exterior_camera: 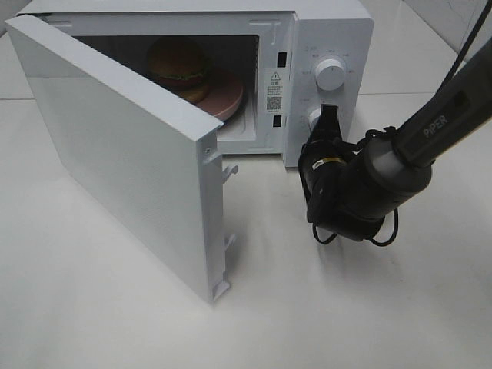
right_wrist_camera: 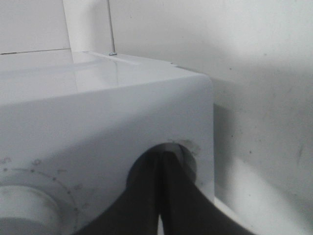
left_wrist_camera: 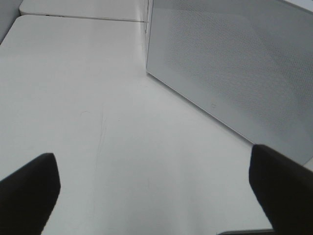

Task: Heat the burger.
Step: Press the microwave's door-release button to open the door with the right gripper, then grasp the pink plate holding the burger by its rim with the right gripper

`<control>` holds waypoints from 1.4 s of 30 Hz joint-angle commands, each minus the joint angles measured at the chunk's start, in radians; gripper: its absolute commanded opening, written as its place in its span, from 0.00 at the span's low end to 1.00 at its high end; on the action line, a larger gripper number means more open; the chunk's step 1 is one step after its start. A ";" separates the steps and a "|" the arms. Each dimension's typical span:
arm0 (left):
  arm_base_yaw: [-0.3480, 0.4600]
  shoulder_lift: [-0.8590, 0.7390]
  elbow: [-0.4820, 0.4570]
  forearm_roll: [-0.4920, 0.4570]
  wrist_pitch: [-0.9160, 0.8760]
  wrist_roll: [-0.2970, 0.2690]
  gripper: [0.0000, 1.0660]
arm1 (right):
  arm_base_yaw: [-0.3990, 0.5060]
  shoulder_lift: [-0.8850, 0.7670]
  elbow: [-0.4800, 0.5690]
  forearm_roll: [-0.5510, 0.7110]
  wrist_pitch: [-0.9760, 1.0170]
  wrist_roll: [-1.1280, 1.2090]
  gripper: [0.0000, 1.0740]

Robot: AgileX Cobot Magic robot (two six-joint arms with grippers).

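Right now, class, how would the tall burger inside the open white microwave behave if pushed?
The tall golden burger looks stacked in layers, so it would probably tip or shear. Its glossy dome likely slips under a grip. The round pink plate beneath might slide.

Upright golden-bunned burger [exterior_camera: 180, 69] on plate inside microwave

L gripper [left_wrist_camera: 156, 196] jaws wide apart above white tabletop [left_wrist_camera: 98, 98]; dotted microwave door [left_wrist_camera: 234, 63] stands just ahead.
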 commanded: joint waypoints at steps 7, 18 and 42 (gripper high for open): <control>0.003 -0.004 0.003 -0.007 0.001 0.001 0.93 | -0.029 -0.040 0.031 -0.109 -0.029 0.000 0.00; 0.003 -0.004 0.003 -0.007 0.001 0.001 0.93 | -0.029 -0.114 0.117 -0.115 0.090 0.007 0.00; 0.003 -0.004 0.003 -0.007 0.001 0.001 0.93 | -0.029 -0.434 0.377 -0.177 0.387 -0.226 0.01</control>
